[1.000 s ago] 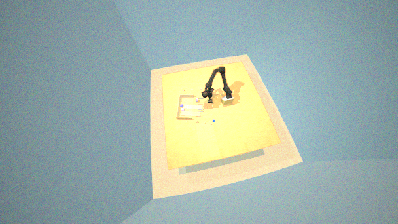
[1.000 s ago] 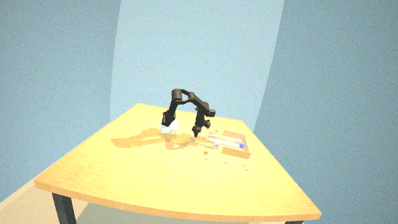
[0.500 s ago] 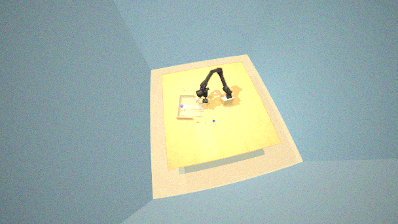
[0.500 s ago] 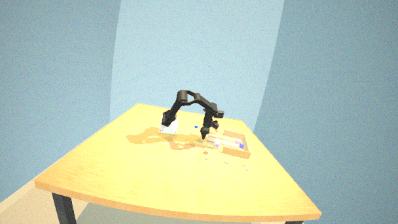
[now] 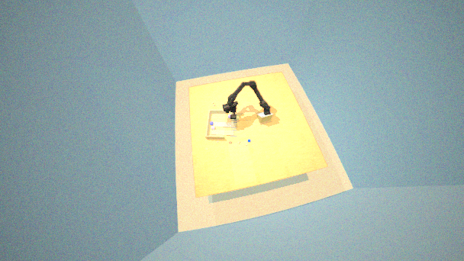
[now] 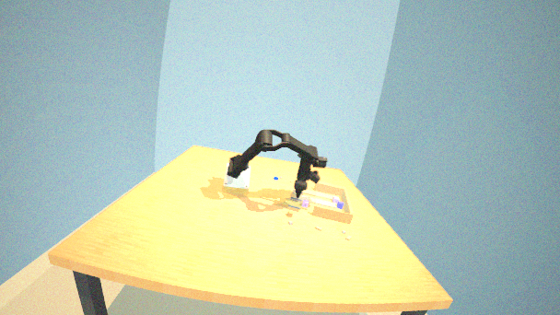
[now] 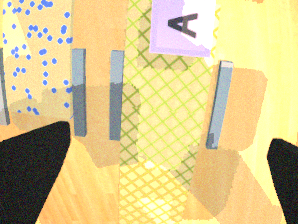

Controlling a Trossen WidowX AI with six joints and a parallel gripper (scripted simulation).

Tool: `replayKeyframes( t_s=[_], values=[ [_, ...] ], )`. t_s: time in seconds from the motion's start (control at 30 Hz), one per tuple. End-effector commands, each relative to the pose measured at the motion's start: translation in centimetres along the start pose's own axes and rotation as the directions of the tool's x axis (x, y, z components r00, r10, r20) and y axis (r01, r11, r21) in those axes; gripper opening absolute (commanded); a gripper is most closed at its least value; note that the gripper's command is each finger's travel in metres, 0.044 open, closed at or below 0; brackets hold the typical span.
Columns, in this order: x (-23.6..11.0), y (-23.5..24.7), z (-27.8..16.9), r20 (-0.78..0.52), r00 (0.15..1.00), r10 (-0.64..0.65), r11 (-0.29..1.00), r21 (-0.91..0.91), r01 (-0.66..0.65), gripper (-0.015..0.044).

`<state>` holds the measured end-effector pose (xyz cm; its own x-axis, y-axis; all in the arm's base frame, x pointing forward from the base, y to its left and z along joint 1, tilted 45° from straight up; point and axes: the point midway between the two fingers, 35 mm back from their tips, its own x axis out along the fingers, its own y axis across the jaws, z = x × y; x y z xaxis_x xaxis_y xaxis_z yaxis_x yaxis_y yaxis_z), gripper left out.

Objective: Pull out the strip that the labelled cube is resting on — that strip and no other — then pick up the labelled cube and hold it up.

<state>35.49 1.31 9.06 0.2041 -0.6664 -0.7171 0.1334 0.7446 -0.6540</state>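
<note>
The labelled cube [image 7: 164, 42] [image 6: 305, 204] is lavender with a dark letter A on its top. It rests on a pale strip with a yellow-green crosshatch [image 7: 167, 100], which runs down the wrist view from under the cube. My gripper [image 7: 172, 141] [image 5: 233, 117] [image 6: 298, 196] is open and empty. Its fingertips stand wide on either side of the strip, short of the cube's near edge, and touch neither in the wrist view. A strip with blue dots [image 7: 42, 52] lies to the left. The far end of the crosshatched strip is out of the wrist view.
Thin grey-blue bars [image 7: 115, 95] [image 7: 220, 105] flank the crosshatched strip; others flank the dotted one. A low-walled tray [image 5: 208, 124] [image 6: 335, 215] holds pale strips, a blue cube [image 5: 211, 123] [image 6: 340, 205] and a pale cube [image 5: 213, 128]. A small blue block [image 5: 249, 140] [image 6: 275, 178] and small bits lie outside.
</note>
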Motion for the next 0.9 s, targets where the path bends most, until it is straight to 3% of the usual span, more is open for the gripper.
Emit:
replayKeyframes(
  t_s=[0.0, 0.3, 0.53, 0.87],
  values=[
    [0.0, -0.1, 1.5, -0.001, 1.000, -0.007, 1.000, -0.007, 0.007, 0.0440],
    [-0.1, -0.2, 4.6, 0.000, 1.000, -0.007, 1.000, -0.006, 0.007, 0.0440],
    [0.7, -0.1, 4.7, 0.000, 1.000, -0.006, 1.000, -0.006, 0.006, 0.0256],
    [2.4, -0.1, 4.7, 0.000, 1.000, -0.007, 1.000, -0.006, 0.007, 0.0250]
  ],
)
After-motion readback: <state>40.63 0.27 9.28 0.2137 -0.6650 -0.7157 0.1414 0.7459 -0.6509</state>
